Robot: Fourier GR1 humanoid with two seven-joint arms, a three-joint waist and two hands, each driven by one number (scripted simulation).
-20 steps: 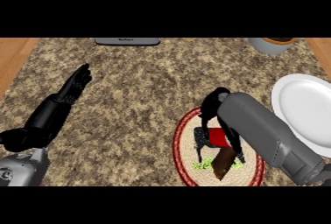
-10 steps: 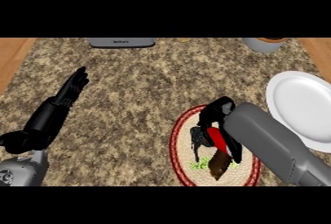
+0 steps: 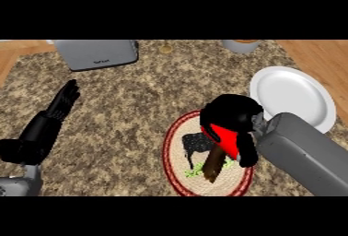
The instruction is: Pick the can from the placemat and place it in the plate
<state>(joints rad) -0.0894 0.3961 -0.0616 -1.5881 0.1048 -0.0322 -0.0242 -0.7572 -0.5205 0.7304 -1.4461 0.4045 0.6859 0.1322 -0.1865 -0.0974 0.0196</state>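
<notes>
Head view, red can (image 3: 224,136), right hand (image 3: 234,113) curled round

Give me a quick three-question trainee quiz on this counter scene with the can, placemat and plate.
1. True or false: the can already lies in the plate.
2. Which hand is curled round the can? A) left hand B) right hand
3. Fill in: the round placemat has a ____ rim.

Key:
1. False; the can is in the hand above the placemat, and the plate holds nothing.
2. B; the left hand rests open at the view's left.
3. Red.
</notes>
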